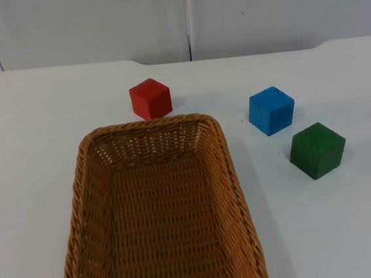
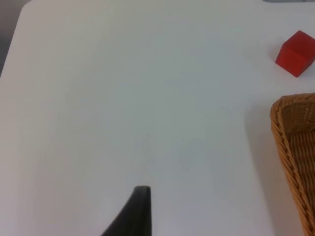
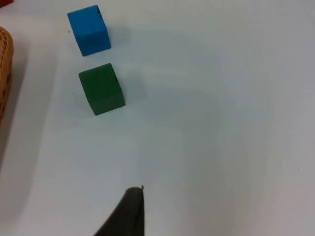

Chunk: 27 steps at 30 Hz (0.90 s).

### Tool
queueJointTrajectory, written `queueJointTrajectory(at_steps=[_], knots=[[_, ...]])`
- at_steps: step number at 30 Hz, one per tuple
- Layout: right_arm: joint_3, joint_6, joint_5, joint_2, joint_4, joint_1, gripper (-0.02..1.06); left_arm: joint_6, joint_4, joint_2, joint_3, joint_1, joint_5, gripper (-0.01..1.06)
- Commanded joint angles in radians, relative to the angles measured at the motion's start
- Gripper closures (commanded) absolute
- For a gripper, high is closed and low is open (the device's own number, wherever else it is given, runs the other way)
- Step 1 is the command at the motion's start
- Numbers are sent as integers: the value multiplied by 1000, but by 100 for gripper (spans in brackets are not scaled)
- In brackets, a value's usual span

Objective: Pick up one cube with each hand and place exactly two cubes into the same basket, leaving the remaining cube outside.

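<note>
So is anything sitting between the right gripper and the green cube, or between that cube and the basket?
Nothing visible: bare table lies between the right gripper and the green cube, and between that cube and the basket. The blue cube sits apart, farther back.

From each wrist, one matte black fingertip (image 2: 140,206) of the jaws shows, a smooth curved blade narrowing to a blunt squared end, the other arm's fingertip (image 3: 132,209) shaped alike.

A smooth white table top (image 1: 34,140) runs back to a pale grey partition wall (image 1: 82,24). A dark vertical seam (image 1: 187,20) divides the wall into panels. The table's far edge shows rounded notches where it meets the wall. Light is even, casting soft shadows.
</note>
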Motion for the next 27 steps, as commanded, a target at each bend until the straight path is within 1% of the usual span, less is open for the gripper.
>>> queueJointTrajectory(at_steps=[1,6,9,15,18,19,22,27], knots=[[-8,-8,-17,25,1,-4,-1,3,-14,29,-27,2,-21,0],[-17,-8,-28,88,1,-4,-1,13,-18,99,-74,2,-28,0],[-19,-18,-57,130,1,-4,-1,20,-20,143,-97,2,-34,0],[-19,-31,-81,202,1,-4,-1,45,-44,213,-116,2,-66,0],[-19,-35,-91,242,3,-4,-1,47,-49,248,-116,2,-107,0],[-19,-35,-91,242,3,-4,-1,47,-49,248,-116,2,-107,0],[-19,-38,-107,281,12,-4,-1,53,-52,292,-116,2,-137,0],[-39,-88,-107,330,74,-4,-1,111,-100,354,-116,2,-164,0]])
